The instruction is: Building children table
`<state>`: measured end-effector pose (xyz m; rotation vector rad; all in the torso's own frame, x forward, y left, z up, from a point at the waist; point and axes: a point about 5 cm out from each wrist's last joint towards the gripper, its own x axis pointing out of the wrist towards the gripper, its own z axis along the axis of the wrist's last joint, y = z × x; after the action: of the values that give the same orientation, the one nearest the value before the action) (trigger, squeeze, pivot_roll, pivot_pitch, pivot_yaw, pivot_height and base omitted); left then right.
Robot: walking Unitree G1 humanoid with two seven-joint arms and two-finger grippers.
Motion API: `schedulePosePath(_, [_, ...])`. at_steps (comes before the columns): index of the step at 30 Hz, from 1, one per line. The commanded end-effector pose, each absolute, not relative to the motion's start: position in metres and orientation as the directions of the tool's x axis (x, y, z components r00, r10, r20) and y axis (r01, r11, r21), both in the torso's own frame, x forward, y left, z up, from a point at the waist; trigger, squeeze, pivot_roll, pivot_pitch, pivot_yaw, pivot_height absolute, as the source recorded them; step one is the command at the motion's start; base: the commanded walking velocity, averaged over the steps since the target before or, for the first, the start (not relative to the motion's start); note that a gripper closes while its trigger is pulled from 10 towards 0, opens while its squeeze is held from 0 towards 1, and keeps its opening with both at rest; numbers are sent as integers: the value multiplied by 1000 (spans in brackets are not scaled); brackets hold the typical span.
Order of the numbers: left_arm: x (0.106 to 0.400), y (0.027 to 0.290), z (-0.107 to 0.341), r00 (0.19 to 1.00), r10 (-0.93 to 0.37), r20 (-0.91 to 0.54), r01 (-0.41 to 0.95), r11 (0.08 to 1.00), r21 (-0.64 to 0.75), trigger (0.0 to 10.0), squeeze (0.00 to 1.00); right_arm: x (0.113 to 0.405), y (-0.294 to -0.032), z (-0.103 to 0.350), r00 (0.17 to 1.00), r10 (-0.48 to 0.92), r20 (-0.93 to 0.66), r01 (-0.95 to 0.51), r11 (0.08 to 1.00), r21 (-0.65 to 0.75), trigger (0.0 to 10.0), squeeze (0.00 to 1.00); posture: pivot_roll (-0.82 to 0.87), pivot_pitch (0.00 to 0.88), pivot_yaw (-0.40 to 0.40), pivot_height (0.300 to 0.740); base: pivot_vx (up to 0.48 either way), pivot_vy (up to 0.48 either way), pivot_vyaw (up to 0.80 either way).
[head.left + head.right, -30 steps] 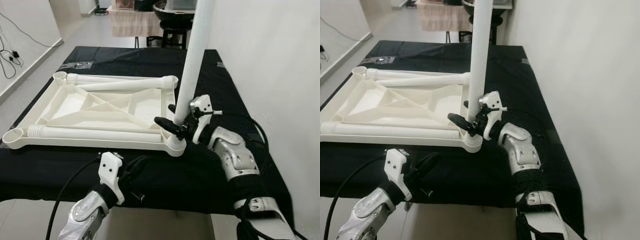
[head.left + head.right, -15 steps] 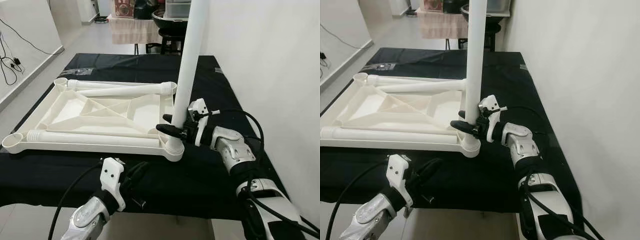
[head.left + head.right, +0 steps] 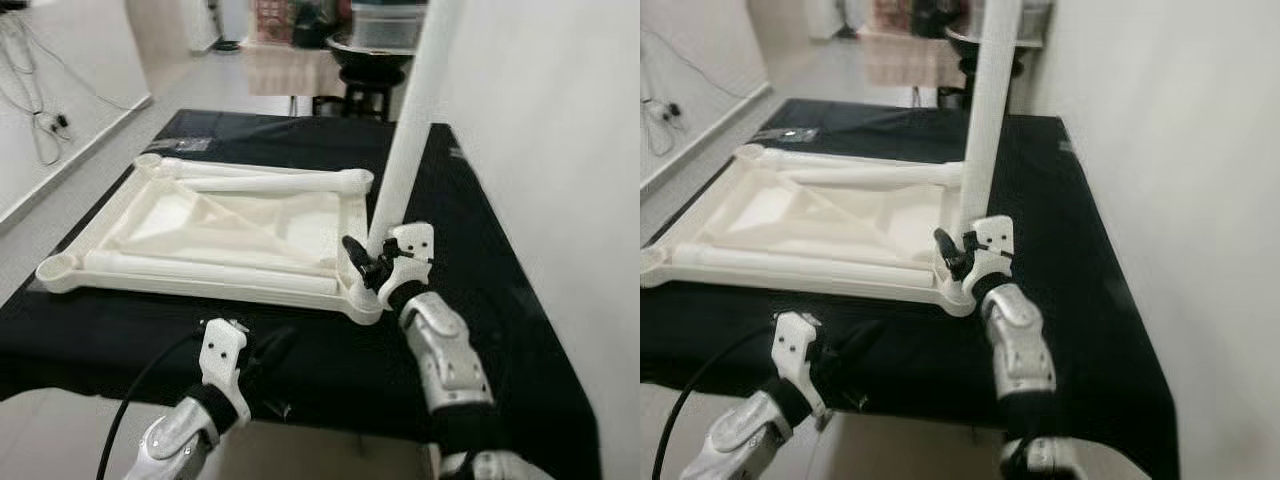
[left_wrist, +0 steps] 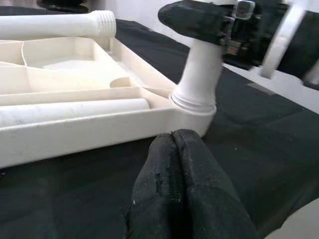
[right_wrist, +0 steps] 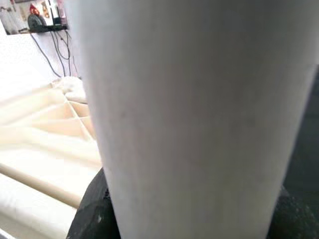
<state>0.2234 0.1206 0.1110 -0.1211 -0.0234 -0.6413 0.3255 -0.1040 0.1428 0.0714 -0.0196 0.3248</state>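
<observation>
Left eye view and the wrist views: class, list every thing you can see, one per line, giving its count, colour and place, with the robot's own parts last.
Upside-down plastic tabletop: one, cream white, lying on the black cloth.
Upright plastic table leg: one, white, standing in the tabletop's near right corner socket.
Loose table legs: three, white, lying inside the tabletop.
Black cloth: one, covering the work surface.
Cables: dark, by the far left wall.
Left gripper: one, black fingers shut, empty, at the near cloth edge.
Right gripper: one, black fingers shut on the upright leg near its base.
</observation>
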Motion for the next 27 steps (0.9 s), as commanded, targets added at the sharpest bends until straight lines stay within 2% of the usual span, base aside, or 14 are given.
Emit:
schedulePosePath(1, [224,119,110,795,-604,57,607,787,-109,10000,0,327,-95,123,934,350,-74,-344,935,83,0,0,93,32,-66,740,0,0,0])
schedulePosePath(5, [224,118,111,801,-596,61,599,794,-107,10000,0,337,-97,125,936,343,-73,-338,938,75,0,0,93,33,-63,740,0,0,0])
schedulePosePath(6, [225,118,111,803,-593,62,596,795,-107,10000,0,342,-97,129,933,354,-69,-351,935,58,10000,0,96,33,-64,740,0,0,0])
schedulePosePath(9, [225,118,111,802,-594,63,597,795,-107,10000,0,344,-96,132,927,369,-71,-366,929,52,10000,0,92,32,-60,740,0,0,0])
schedulePosePath(10, [225,118,111,800,-596,62,599,793,-110,10000,0,346,-96,135,908,413,-67,-409,910,59,10000,1000,91,32,-59,740,0,0,0])
schedulePosePath(12, [225,118,111,800,-596,62,599,793,-110,10000,0,346,-96,135,908,413,-67,-409,910,59,10000,1000,91,32,-59,740,0,0,0])
schedulePosePath(17, [226,116,111,799,-598,66,601,791,-115,10000,0,360,-106,156,820,573,3,-572,818,55,10000,1000,93,26,-66,740,0,0,0])
schedulePosePath(18, [227,116,111,800,-597,67,600,791,-115,10000,0,362,-106,160,771,637,5,-637,770,47,10000,827,93,25,-69,740,0,0,0])
schedulePosePath(19, [227,116,111,800,-596,68,599,792,-115,10000,0,364,-106,162,726,688,2,-687,726,33,10000,357,93,25,-69,740,0,0,0])
schedulePosePath(20, [227,116,111,800,-596,68,599,792,-115,10000,0,364,-106,162,726,688,2,-687,726,33,10000,357,93,25,-69,740,0,0,0])
schedulePosePath(21, [228,116,111,800,-595,68,599,792,-115,10000,0,365,-106,164,631,775,-22,-775,631,2,10000,0,94,21,-68,740,0,0,0])
schedulePosePath(24, [228,116,110,800,-596,67,600,792,-115,10000,0,366,-103,168,531,846,-46,-847,531,-9,10000,0,103,17,-67,740,0,0,0])
schedulePosePath(25, [228,116,110,800,-596,67,600,792,-115,10000,0,366,-103,168,531,846,-46,-847,531,-9,10000,0,103,17,-67,740,0,0,0])
schedulePosePath(27, [228,116,110,799,-598,65,601,791,-114,10000,0,366,-102,169,469,881,-63,-882,470,5,10000,0,107,18,-70,740,0,0,0])
